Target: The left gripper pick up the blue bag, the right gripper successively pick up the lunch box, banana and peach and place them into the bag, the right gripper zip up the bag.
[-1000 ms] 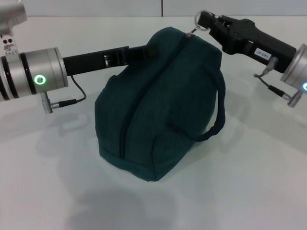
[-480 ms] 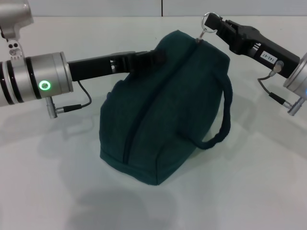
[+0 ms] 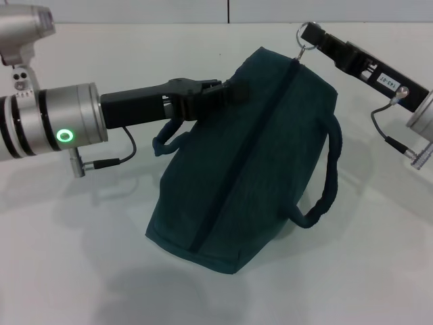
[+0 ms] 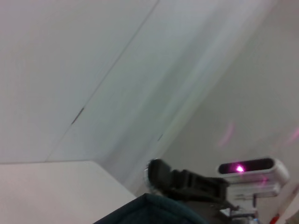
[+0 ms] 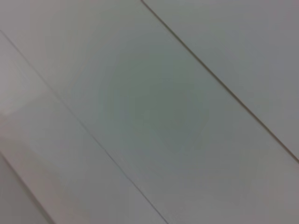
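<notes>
Teal blue bag (image 3: 250, 156) clamped by left tool (image 3: 226, 93); right tool (image 3: 312, 37) pinching ring pull (image 3: 309, 32) at 1 o'clock, liable to slip.

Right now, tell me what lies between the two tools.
In the head view, the top of the bag spans the stretch between the left tool and the right tool, with its closed zipper.

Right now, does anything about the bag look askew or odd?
Yes. The dark teal fabric bag is tipped, its base partly off the white table, hung between the left gripper on the fabric and the right gripper at the zipper ring.
</notes>
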